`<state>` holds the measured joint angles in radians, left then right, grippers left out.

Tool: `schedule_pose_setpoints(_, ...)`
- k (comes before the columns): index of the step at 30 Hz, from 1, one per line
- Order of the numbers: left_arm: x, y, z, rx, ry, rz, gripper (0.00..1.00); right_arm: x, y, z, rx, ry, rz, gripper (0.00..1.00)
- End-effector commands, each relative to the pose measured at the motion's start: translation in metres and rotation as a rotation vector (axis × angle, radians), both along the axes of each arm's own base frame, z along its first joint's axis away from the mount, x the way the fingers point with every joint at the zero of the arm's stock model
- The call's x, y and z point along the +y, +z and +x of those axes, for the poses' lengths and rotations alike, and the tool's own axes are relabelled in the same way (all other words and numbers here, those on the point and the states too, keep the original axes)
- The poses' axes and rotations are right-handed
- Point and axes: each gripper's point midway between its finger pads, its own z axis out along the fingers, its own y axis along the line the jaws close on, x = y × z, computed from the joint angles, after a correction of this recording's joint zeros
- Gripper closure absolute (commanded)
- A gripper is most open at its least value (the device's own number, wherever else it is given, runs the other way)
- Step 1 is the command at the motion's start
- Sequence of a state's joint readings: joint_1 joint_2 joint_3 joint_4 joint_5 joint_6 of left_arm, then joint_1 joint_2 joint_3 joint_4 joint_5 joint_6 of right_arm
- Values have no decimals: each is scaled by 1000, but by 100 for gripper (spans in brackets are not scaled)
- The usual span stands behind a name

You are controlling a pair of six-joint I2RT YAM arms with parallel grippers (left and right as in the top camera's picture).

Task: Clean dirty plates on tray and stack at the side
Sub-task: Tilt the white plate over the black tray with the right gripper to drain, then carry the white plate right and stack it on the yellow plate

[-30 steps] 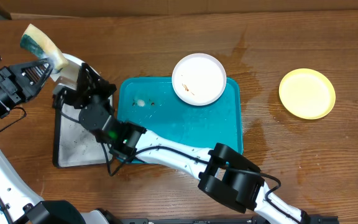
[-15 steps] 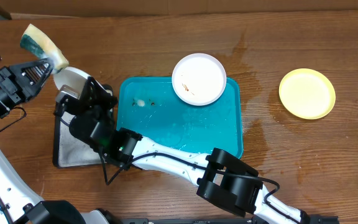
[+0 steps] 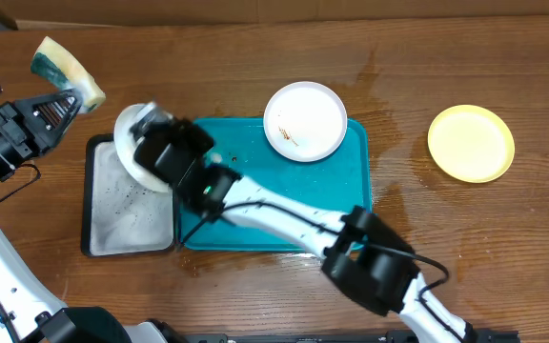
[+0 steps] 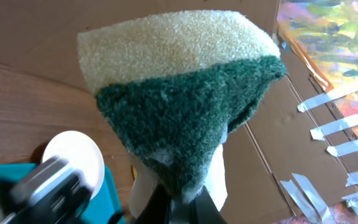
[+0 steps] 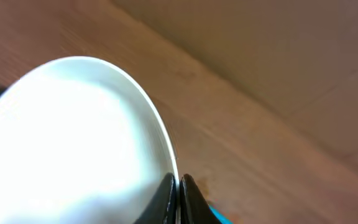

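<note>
One arm point(image 3: 274, 217) across tray point(image 3: 341, 205), held plate point(image 3: 130, 152) over soapy tray point(image 3: 122, 214), sponge point(image 3: 65, 69) aloft

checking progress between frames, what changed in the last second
The right claw, shut on the rim of a white plate, swung right from the black tray toward the teal tray. Unchanged: left claw gripping the sponge, smeared white plate on the teal tray, yellow plate on the table.

tray point(image 3: 336, 181) middle: your right arm point(image 3: 274, 214) lies diagonally across it, blocked.
tray far corner: white plate point(image 3: 304, 120) sits there.
bench point(image 3: 403, 219) right: open strip between tray and yellow plate point(image 3: 471, 143), you pass freely.
</note>
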<state>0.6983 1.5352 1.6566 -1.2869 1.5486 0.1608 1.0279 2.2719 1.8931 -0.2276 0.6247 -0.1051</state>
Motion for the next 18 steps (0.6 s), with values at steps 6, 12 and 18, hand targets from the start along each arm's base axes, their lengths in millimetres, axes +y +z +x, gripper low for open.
schedule_pose_setpoints(6, -3, 9, -4, -50, -4, 29, 96, -25, 61, 9, 366, 41, 470, 96)
schedule_pose_setpoints(12, -3, 9, -4, -50, -4, 29, 96, -37, 40, 1, 637, 82, 549, 96)
schedule_pose_setpoints(18, -3, 9, -4, -50, -4, 29, 96, -68, 26, 11, 644, -77, 510, 96)
